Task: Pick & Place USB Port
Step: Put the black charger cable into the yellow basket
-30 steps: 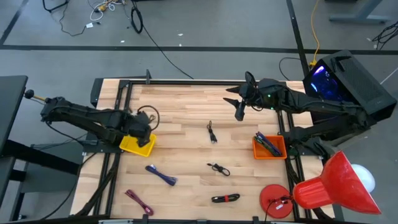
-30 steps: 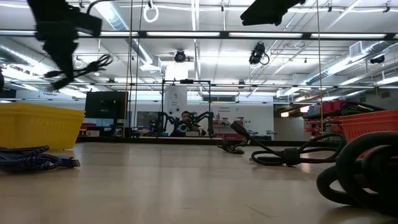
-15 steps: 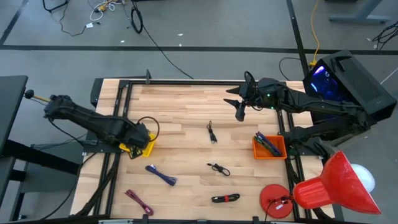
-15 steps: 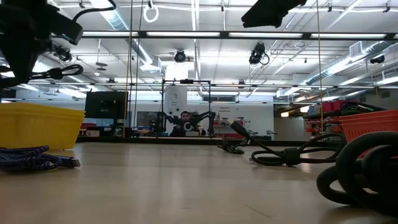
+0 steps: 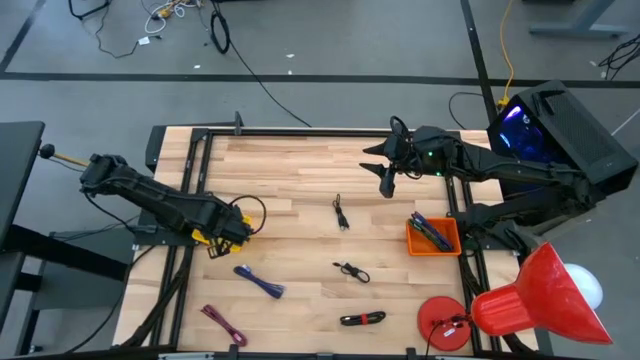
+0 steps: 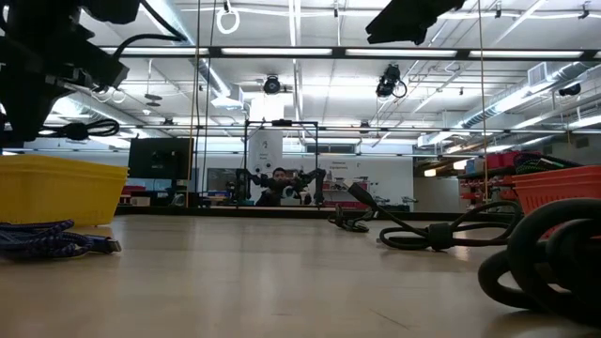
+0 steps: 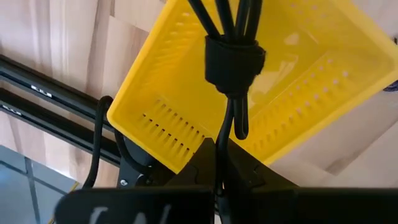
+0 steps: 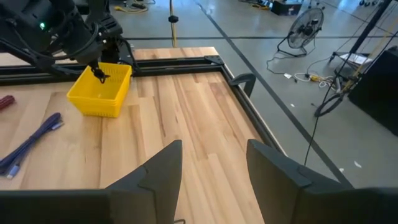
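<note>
One black cable point(image 7: 233, 62) hangs pinched in my left hand point(image 7: 219, 163) directly above the yellow bin point(image 7: 186, 93), not yet dropped; five cables lie on the surface beyond it, my right hand point(image 5: 386, 178) spread wide, idle.

Both arms are dark and slim, built of jointed black segments, the left arm point(image 5: 150, 200) ending in two flat dark fingers point(image 7: 242, 168), the right arm point(image 5: 480, 165) showing small green lights.

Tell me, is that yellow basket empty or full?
Empty, as far as shows: the yellow basket's floor looks bare, and the black cable hangs above it from the left hand.
</note>
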Controlling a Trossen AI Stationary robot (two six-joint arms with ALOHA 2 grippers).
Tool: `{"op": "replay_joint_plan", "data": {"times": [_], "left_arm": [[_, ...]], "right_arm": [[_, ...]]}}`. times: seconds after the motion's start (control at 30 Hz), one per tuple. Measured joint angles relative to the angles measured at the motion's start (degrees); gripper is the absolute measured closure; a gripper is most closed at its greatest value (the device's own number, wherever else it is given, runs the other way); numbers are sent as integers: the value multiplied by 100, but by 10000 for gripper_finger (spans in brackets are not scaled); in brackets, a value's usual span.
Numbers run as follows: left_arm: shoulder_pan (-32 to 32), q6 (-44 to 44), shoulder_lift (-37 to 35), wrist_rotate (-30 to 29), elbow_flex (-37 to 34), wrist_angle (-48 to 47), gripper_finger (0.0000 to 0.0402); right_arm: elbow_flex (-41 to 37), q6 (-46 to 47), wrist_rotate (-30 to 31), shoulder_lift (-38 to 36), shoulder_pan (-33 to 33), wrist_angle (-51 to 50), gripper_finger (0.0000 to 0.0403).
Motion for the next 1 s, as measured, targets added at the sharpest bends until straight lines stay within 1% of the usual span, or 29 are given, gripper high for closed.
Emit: {"op": "replay_joint_plan", "data": {"times": [0.2,0.3,0.47,0.57,0.77,1.0], "left_arm": [[2,130,-1,79,-286,199,392],[2,174,-1,79,-403,178,392],[20,231,-6,-208,-413,207,392],[114,427,-6,-237,-413,266,392],[409,740,-6,-251,-413,333,392],[595,838,-6,-127,-413,332,388]], "right_arm": [[-180,0,0,0,0,109,223],[-376,0,0,0,0,399,223],[-585,0,0,0,0,763,223],[-676,1,-21,2,0,823,223],[-798,110,-249,2,2,949,223],[-815,109,-297,0,2,991,223]]}}
